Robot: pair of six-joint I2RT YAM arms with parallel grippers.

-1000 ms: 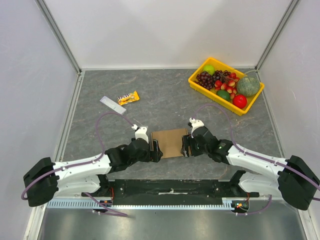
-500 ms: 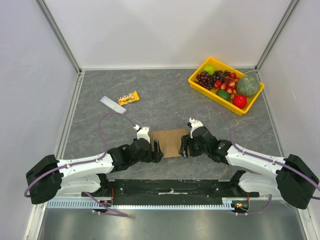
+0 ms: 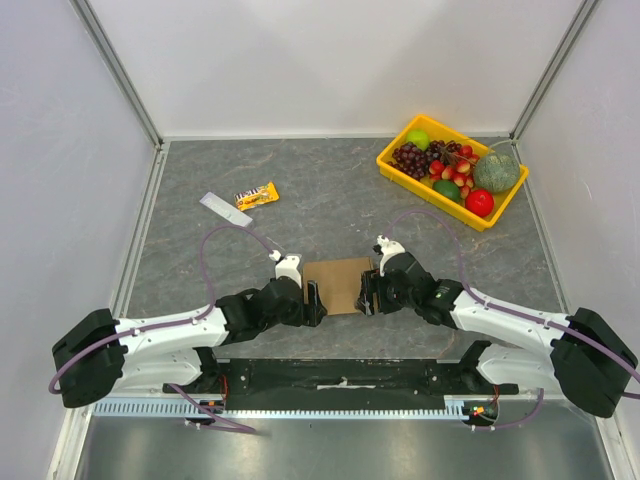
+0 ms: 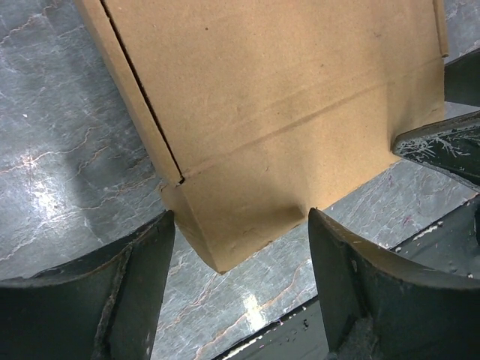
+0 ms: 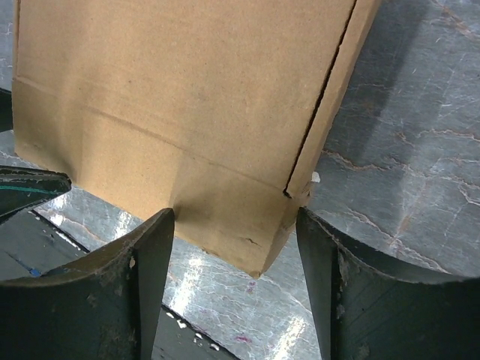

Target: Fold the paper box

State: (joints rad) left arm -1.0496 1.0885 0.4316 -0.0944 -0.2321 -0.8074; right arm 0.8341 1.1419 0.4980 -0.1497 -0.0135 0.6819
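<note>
Left end effector (image 3: 314, 299) and right end effector (image 3: 370, 292) sit low at opposite ends of the paper box (image 3: 340, 285), which lies flat on the desk (image 3: 330, 190) just ahead of the arm bases. In each wrist view a near corner of the brown card lies between the dark fingers (image 4: 127, 292), whose tips are right at its edges. Both sets of jaws stand wide apart, but whether they already press the card or only flank it I cannot tell. I judge this to be the gripping step: both arms are taking the ends of the box before a panel is raised or pushed over along its crease (image 4: 300, 124). The next move calls for both pairs of jaws to close evenly on the card and then work together, since a one-sided pull would likely slide or twist so light a piece on the smooth top. Compared with a second ago, both arms have shifted only slightly. The box has not moved, and the yellow fruit tray (image 3: 430, 196) at the far right lies as it did.
</note>
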